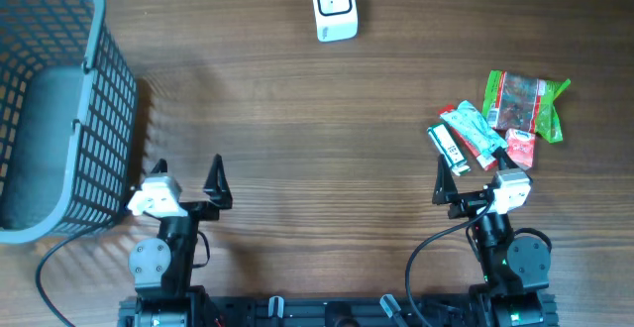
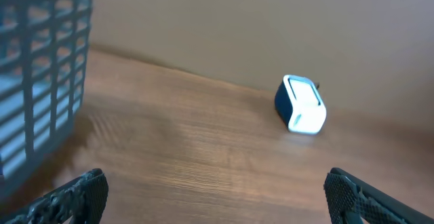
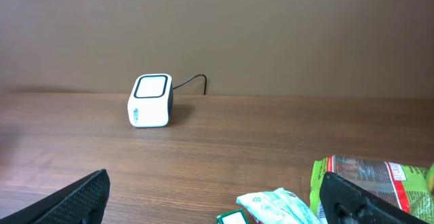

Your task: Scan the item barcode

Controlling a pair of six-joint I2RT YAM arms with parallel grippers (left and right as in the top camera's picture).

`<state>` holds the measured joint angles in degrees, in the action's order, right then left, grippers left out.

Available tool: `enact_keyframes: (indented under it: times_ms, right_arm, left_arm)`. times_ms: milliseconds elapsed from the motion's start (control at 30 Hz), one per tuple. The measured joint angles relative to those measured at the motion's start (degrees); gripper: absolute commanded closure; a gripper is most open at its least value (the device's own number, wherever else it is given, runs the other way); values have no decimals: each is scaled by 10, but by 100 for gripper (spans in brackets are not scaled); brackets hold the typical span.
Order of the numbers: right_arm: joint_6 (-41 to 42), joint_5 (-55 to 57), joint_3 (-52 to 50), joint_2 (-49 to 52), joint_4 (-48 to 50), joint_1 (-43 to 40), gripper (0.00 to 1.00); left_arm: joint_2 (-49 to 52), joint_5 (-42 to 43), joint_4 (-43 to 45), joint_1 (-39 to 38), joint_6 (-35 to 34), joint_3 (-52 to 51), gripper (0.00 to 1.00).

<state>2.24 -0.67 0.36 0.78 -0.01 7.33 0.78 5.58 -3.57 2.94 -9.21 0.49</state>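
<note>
The left gripper (image 1: pixel 188 162) has its two black fingers (image 2: pixel 74 198) spread wide apart, and they hold nothing. The fingers look rough and bumpy, with pointed tips. Only bare table shows between them.

The right gripper (image 1: pixel 473 164) also has its fingers (image 3: pixel 81 198) spread wide, and they hold nothing too. They are black and rough like the others.

Just past the right fingers, at the right side of the overhead picture, lies a small pile of snack packets (image 1: pixel 495 129). They are flat and crinkly and lie partly on top of each other. The biggest one is a shiny green packet (image 1: pixel 523 101) with red and brown print. Next to it lie a pale green wrapper (image 1: pixel 474 134), a red packet (image 1: pixel 521 151) and a thin white and green bar (image 1: pixel 450 149). The right gripper does not touch the pile.

The barcode scanner (image 1: pixel 334 7) stands at the top middle of the overhead picture, far from both grippers. It is a small white box with round corners and a pale, dark-edged square on its top. A thin black cable (image 3: pixel 193 81) comes out of its back.

At the far left stands a grey-blue plastic basket (image 1: pixel 114 79). Its walls are a grid of little oblong holes. The left gripper sits right beside it.

The table (image 1: pixel 297 139) is brown wood with long, straight grain lines.
</note>
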Motion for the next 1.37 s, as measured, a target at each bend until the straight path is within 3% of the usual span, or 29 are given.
enact_keyframes:
  times_ms: [267,1367]
  right_arm:
    - [0,0,0,0,0,0,0]
    - [0,0,0,0,0,0,0]
  left_arm:
    - [0,10,1,0,72,0,0]
    - [0,12,1,0,81,0,0]
